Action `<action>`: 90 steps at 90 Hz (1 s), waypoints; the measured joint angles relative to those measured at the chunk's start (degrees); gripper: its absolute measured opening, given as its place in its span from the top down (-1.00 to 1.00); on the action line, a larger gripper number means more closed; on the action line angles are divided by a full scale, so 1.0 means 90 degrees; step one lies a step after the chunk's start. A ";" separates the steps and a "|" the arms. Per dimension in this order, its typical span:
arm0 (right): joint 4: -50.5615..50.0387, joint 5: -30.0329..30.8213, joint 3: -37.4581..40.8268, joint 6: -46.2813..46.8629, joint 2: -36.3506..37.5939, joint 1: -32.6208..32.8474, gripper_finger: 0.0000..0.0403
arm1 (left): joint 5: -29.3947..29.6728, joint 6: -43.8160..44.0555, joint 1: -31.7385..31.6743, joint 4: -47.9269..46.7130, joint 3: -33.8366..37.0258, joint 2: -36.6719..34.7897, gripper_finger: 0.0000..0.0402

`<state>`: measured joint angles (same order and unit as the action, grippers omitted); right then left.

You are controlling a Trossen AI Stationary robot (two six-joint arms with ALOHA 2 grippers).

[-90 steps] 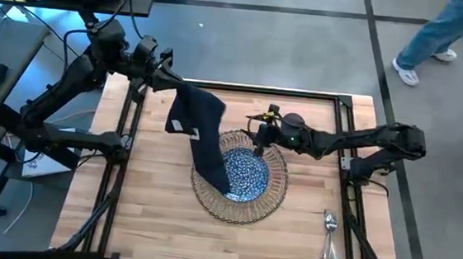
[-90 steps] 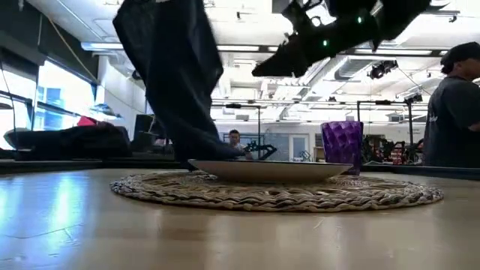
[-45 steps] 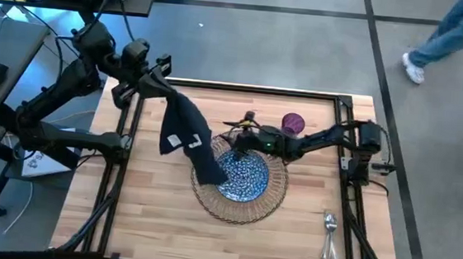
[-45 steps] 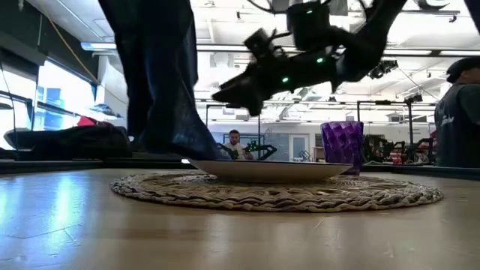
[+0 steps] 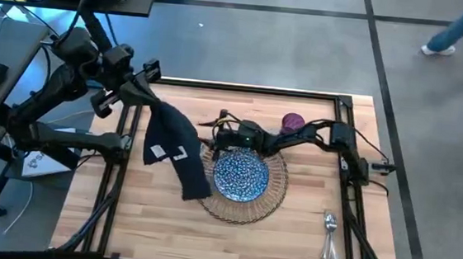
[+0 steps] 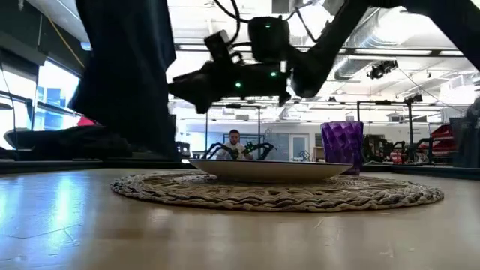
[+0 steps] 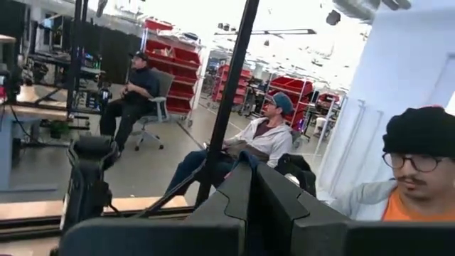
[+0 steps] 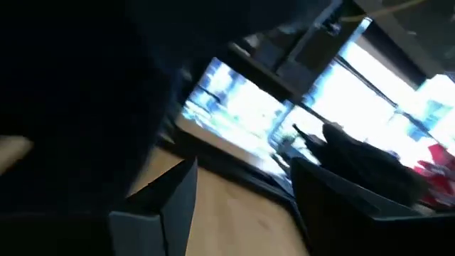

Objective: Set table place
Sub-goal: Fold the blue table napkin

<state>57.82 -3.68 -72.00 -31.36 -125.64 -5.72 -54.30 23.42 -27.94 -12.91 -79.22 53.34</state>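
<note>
- My left end effector point(image 5: 145, 96) is pinching the navy napkin point(image 5: 174, 146) by a corner, high over the surface's point(image 5: 150, 222) left side; it hangs down just beside the wicker mat point(image 5: 242, 209) and plate point(image 5: 241, 175).
- My right end effector point(image 5: 215, 131), fingers spread, reaches toward the hanging cloth.
- Step in hand: placing the napkin. Next, I judge, catch its free end and lay it flat.
</note>
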 joint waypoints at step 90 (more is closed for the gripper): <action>0.0192 0.1479 0.0378 -0.1115 0.1103 0.1189 0.02 | 0.2170 -0.0018 -0.0476 0.0502 0.0005 -0.0254 1.00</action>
<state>59.55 9.63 -68.60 -41.39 -115.72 4.98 -34.77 23.26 -32.23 -8.39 -79.18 51.06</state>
